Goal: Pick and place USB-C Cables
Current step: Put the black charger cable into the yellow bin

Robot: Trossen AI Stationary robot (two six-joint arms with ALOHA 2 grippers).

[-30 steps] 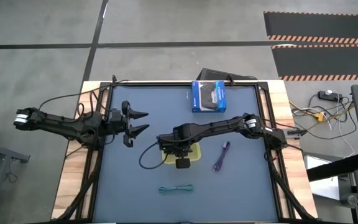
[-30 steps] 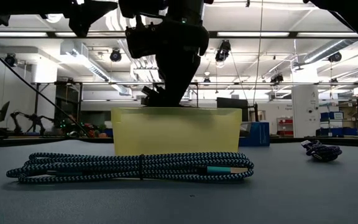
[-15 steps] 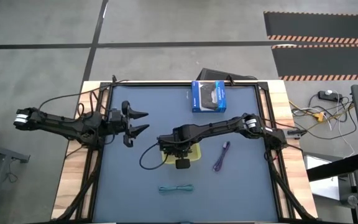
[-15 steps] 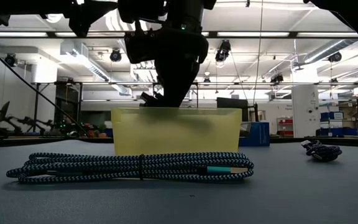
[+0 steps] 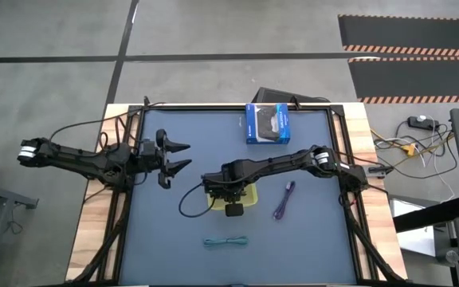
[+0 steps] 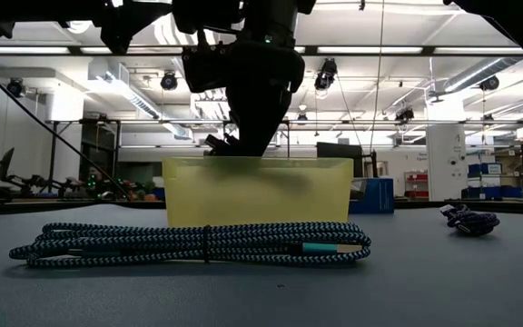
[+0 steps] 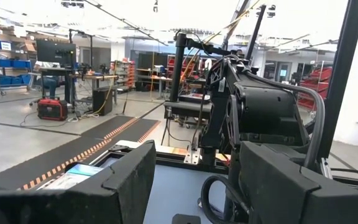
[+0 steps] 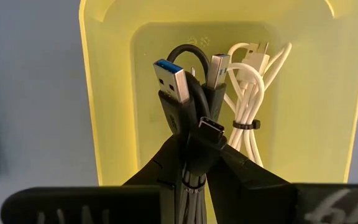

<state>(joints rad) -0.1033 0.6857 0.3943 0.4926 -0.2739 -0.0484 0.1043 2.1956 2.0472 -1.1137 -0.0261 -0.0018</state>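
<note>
Right gripper sits over the yellow bin, just below worktop centre in the high view. Its fingers are clamped on the black cable, a folded bundle whose blue USB-A plug, silver plug and USB-C plug stick out past the fingertips, inside the bin's outline. In the low view the gripper reaches the bin's rim from above.

White cable: lying on the bin floor, tied at its middle, just beside the black bundle; touching or not, cannot tell.

Purple cable: loose on the worktop at about 3 o'clock from the bin, near it but apart. Seen low as a small dark heap.

Teal cable: on the worktop at 6 o'clock from the bin, stretched sideways, well apart. In the low view it lies across the foreground, a long braided bundle with a band round its middle.

Blue-and-black box: at 12 o'clock on the worktop, near the far edge.

Left gripper: at 9 o'clock on the worktop, fingers spread apart, holding nothing.
</note>
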